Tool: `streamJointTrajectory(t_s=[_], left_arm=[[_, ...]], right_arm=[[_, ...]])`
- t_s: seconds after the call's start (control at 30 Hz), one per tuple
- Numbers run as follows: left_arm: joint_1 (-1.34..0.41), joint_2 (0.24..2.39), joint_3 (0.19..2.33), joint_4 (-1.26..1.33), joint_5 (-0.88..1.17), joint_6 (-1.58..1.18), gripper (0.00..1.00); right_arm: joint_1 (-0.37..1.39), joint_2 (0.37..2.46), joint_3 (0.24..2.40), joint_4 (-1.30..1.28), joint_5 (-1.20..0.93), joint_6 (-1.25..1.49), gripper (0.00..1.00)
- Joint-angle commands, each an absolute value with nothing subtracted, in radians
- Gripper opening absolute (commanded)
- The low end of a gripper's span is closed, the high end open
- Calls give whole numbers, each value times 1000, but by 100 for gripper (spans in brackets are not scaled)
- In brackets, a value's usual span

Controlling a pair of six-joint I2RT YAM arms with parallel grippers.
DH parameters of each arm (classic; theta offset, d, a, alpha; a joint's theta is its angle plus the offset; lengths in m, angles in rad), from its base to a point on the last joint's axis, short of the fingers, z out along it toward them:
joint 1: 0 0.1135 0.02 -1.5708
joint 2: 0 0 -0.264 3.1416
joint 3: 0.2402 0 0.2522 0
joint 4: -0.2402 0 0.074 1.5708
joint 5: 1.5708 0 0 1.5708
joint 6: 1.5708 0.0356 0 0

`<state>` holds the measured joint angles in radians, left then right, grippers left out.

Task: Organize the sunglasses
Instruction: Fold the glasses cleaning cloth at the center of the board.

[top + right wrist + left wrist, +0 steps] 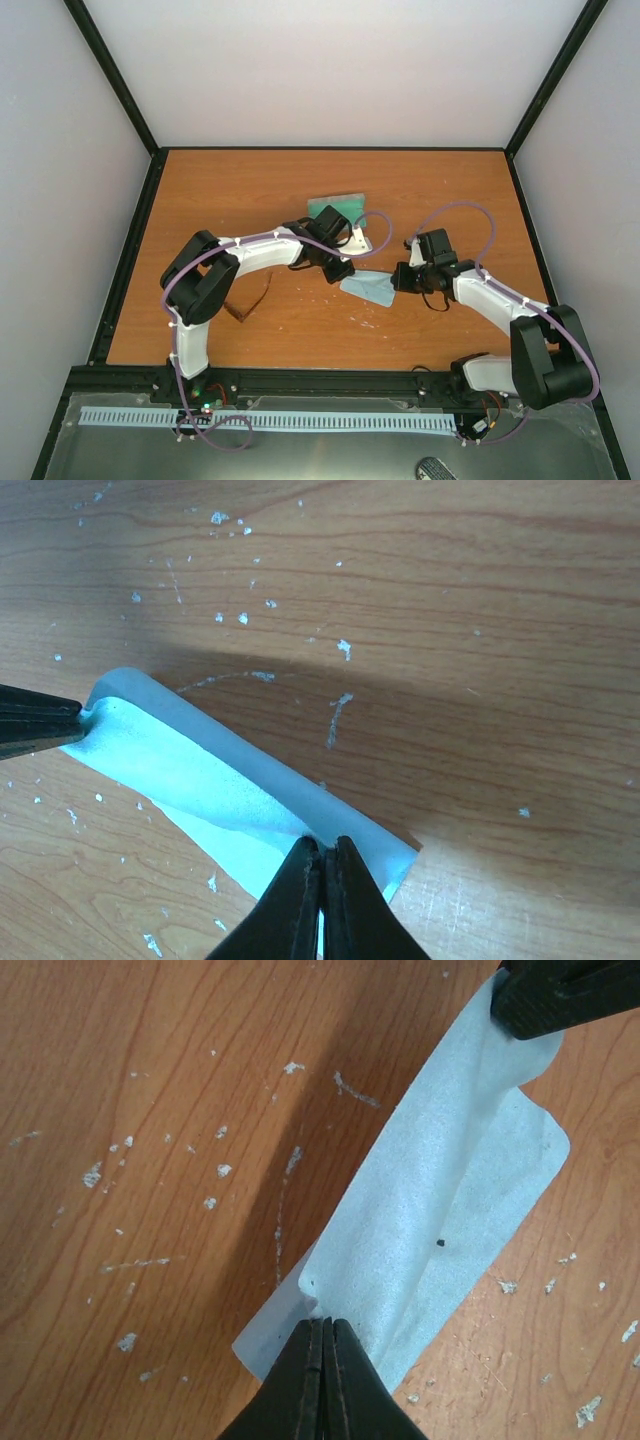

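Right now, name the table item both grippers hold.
The light blue square cloth: left gripper and right gripper pinch its opposite ends. The brown-tinted sunglasses and green-lined case sit ungripped.

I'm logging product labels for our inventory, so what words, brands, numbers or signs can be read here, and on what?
None can be read in any view.
Cloth: plain, no print.
Case and sunglasses: too small in the top view to show any marking.
Table: only wood grain and white flecks, no lettering.
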<state>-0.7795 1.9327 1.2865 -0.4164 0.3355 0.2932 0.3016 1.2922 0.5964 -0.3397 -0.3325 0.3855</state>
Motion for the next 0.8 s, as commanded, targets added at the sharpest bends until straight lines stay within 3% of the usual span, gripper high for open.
streamJointTrajectory(t_s=[0.0, 0.4, 0.77], left_arm=[[-774, 1924, 1310, -379, 345, 283, 1], [-775, 1997, 1411, -353, 294, 322, 0], [-773, 1965, 1338, -315, 275, 330, 1]], right_arm=[[298, 1257, 602, -320, -311, 393, 3], [298, 1339, 700, -304, -266, 357, 3], [298, 1334, 640, -291, -305, 345, 3]])
